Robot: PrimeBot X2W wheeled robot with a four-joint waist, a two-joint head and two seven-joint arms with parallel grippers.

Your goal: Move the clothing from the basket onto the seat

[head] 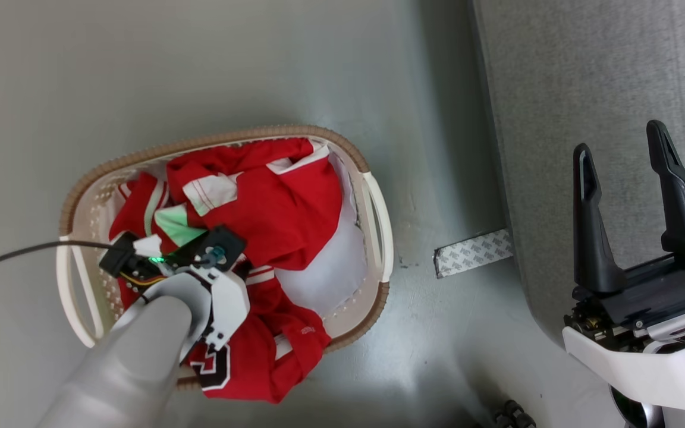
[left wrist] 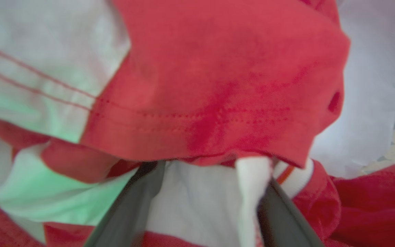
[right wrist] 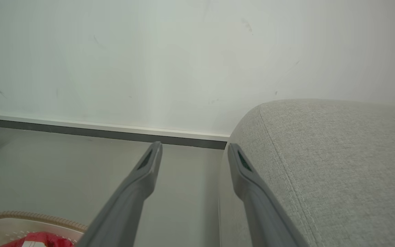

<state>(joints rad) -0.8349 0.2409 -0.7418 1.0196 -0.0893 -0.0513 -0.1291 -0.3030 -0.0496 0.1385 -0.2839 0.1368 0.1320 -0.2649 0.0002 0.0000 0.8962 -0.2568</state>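
Your left gripper (left wrist: pixel 206 171), fingers spread, sits at lower centre, tips buried under the red hem of the clothing (left wrist: pixel 218 85) in the basket (head: pixel 223 139).

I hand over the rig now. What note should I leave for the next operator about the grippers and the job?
Left gripper: open, fingers pushed into the clothing, fabric between them.
Right gripper: open, empty, over the seat edge.
Clothing: in the basket on the floor, beside the seat.
Done: no garment seen on the seat.
Left: grasp, carry and drop each garment there.
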